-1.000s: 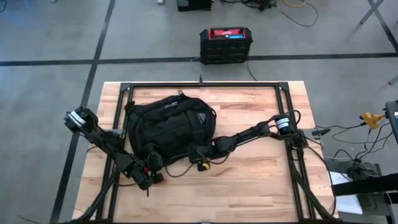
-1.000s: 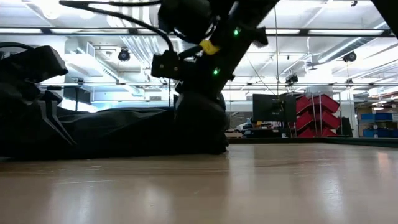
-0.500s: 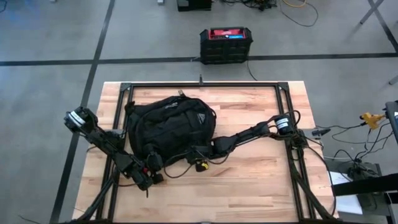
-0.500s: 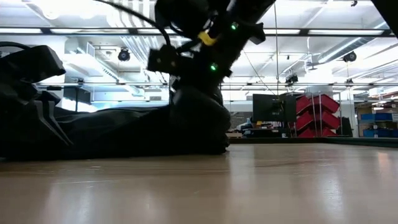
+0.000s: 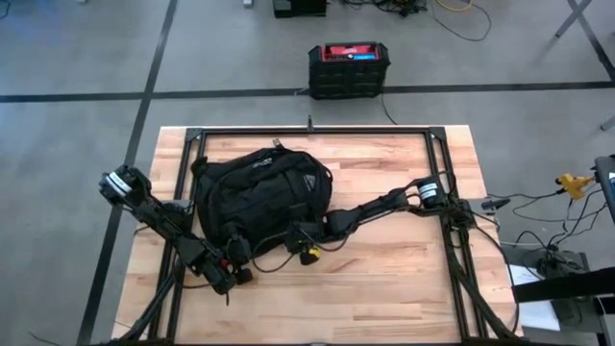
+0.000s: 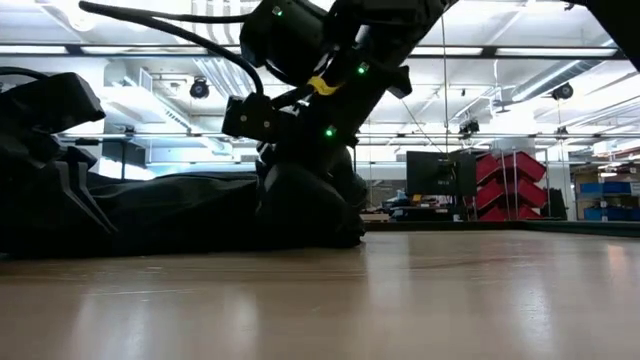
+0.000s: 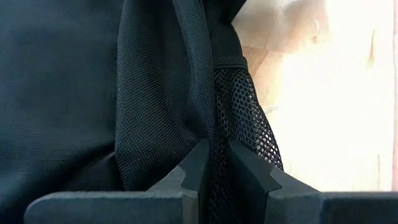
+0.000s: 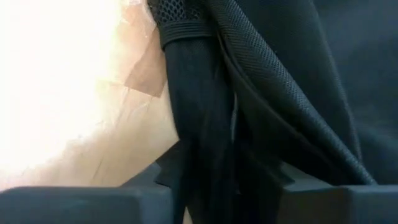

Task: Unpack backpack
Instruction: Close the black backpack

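The black backpack lies flat on the wooden table, left of centre. My left gripper sits at the backpack's near left corner and is shut on its fabric. My right gripper reaches in from the right to the near edge and is shut on dark straps. In the low view the right arm bears down on a bunched lump of the backpack. My left gripper pinches a fold of fine black mesh and coarse netting between its two fingers, at the backpack's near left corner. The backpack stays lying on the table. My right gripper pinches a flat black strap together with padded mesh fabric between its two fingers, at the backpack's near edge. The fingers come slanting down from the table's right. The fabric there is bunched up, and the rest lies on the table.
A black metal frame runs around the tabletop. A hard black box with a red top stands on the floor beyond the far edge. Cables and gear lie off the right side. Bare wood shows near and right of the backpack.
My right gripper has moved a little toward the table's left edge while shut on the straps, pushing the bunched near part of the backpack leftward with it. The rest of the backpack has stayed where it was.
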{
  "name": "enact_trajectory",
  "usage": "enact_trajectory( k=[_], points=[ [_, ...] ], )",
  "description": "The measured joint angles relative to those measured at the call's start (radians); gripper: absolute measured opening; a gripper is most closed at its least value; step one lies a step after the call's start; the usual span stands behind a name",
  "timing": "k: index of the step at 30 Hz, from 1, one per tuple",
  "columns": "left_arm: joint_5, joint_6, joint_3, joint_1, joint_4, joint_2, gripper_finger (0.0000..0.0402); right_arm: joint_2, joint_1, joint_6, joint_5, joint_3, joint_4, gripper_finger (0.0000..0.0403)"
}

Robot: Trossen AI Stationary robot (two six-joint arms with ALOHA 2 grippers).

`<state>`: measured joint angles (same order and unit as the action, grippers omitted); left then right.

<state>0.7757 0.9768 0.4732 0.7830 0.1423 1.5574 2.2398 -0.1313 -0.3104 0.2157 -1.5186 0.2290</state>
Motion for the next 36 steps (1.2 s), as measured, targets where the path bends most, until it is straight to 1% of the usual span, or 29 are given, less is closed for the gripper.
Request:
enact_trajectory(
  k=[4,6,7,11,13,15,18,23,26,32,36],
  points=[
    [0.0,-0.005,0.0,0.0,-0.001,0.0,0.0043,-0.019,0.003,0.031,-0.08,-0.001,0.019,0.003],
    [0.0,-0.005,-0.001,0.0,-0.002,0.0,0.0043,-0.041,0.003,0.054,-0.136,-0.006,0.044,0.0009],
    [-0.001,-0.006,-0.001,0.0,-0.004,0.0,0.0043,-0.048,0.0,0.057,-0.166,-0.009,0.057,0.0007],
    [-0.016,-0.009,0.0,0.003,-0.019,0.0,0.0043,-0.095,-0.032,0.052,-0.284,-0.014,0.076,0.0024],
    [-0.021,-0.01,0.0,0.003,-0.019,0.0,0.0043,-0.117,-0.051,0.014,-0.334,-0.016,0.071,0.003],
    [-0.023,-0.012,0.0,0.003,-0.021,0.0,0.0043,-0.121,-0.072,-0.029,-0.357,-0.017,0.071,0.0034],
    [-0.022,-0.024,0.0,0.003,-0.027,0.0,0.0043,-0.121,-0.095,-0.085,-0.351,-0.015,0.08,0.0041],
    [-0.005,-0.048,-0.002,0.001,-0.029,0.0,0.0043,-0.116,-0.115,-0.127,-0.228,-0.016,0.101,0.0067],
    [-0.001,-0.07,-0.002,0.002,-0.028,0.0,0.0043,-0.116,-0.125,-0.146,-0.206,-0.058,0.13,0.0093],
    [-0.005,-0.162,0.02,0.0,-0.015,-0.001,0.0043,-0.118,-0.129,-0.187,-0.203,-0.159,0.197,0.0146],
    [-0.008,-0.189,0.032,0.0,-0.014,-0.002,0.0043,-0.115,-0.096,-0.26,-0.193,-0.178,0.219,0.0162]
  ],
)
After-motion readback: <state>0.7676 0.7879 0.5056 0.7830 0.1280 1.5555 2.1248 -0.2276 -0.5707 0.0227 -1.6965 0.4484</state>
